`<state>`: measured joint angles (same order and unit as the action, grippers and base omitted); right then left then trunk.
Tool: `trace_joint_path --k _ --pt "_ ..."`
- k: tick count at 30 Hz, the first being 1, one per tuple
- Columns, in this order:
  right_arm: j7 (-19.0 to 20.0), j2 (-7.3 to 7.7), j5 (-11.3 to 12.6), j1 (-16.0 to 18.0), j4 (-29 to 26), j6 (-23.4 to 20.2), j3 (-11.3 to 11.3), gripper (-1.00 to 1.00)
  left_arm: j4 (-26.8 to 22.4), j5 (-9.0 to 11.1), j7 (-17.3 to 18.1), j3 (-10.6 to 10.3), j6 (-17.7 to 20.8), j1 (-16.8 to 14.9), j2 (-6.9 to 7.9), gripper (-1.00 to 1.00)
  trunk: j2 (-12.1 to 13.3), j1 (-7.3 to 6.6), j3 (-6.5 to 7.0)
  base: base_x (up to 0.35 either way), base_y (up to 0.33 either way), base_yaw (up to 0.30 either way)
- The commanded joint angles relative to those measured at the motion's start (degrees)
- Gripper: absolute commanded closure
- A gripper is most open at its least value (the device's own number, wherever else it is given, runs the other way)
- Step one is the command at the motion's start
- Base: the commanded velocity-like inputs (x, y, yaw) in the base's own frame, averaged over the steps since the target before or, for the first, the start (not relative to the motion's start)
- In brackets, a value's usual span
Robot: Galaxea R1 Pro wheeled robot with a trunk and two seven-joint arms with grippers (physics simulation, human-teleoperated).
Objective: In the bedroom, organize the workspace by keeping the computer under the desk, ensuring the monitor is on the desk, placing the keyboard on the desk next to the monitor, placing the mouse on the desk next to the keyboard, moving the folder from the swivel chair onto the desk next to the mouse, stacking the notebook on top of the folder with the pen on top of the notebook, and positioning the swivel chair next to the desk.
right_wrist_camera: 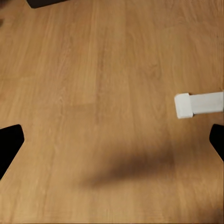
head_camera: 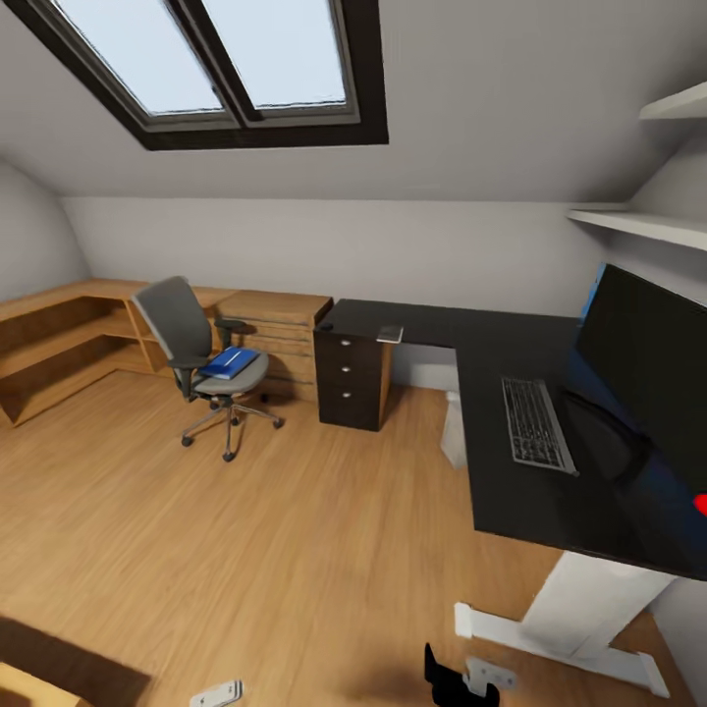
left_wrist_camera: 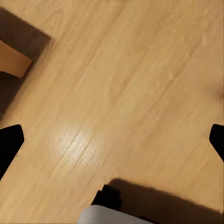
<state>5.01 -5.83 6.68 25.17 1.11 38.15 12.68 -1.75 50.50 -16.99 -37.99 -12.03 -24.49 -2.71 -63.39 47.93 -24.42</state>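
Both jaws spread over floor (left_wrist_camera: 140,84), one folder (head_camera: 230,362), one keyboard (head_camera: 536,424)

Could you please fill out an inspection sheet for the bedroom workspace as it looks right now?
Surface: desk, black L-shaped top, carrying monitor and keyboard.
Job's things: monitor upright on the desk; keyboard flat in front of it; folder, blue, lying on the seat of the swivel chair, which stands apart from the desk, by the oak drawer unit.
Clutter: small flat item on the desk's far corner, too small to identify.
Grippers: left gripper and right gripper open, empty, over wood floor.
Cables: nothing seen.
Surroundings: skylight overhead; wall shelves above the monitor.
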Motion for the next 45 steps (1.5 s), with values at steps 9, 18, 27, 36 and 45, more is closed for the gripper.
trace_joint_path --k 9,18,27,36,45 --pt "0.5 0.03 0.6 0.0 0.1 0.3 0.1 -1.0 0.0 0.4 -0.2 -0.5 -0.1 0.0 -0.02 -1.0 0.0 0.03 -0.27 0.319 0.129 0.266" --pt "0.5 0.24 0.6 0.0 0.0 0.3 0.1 -1.0 0.0 0.4 -0.1 -0.5 -0.1 0.0 -0.1 -1.0 0.0 0.03 -0.47 0.32 0.115 0.266" --pt "0.5 0.46 0.6 0.0 0.0 0.3 0.1 -1.0 0.0 0.4 -0.1 -0.5 0.0 0.0 -0.1 -1.0 0.0 0.03 -0.66 0.327 0.037 0.244" --pt "0.5 0.55 0.6 0.0 -0.1 0.3 0.1 -1.0 0.0 0.3 0.0 -0.6 -0.1 0.0 -0.1 -1.0 0.0 0.03 -0.69 0.331 0.002 0.038" --pt "0.5 1.09 0.7 0.0 -0.1 0.3 0.1 -1.0 0.0 0.2 0.0 -0.5 -0.2 0.0 -0.1 -1.0 0.0 0.03 -0.69 0.226 -0.004 0.002"
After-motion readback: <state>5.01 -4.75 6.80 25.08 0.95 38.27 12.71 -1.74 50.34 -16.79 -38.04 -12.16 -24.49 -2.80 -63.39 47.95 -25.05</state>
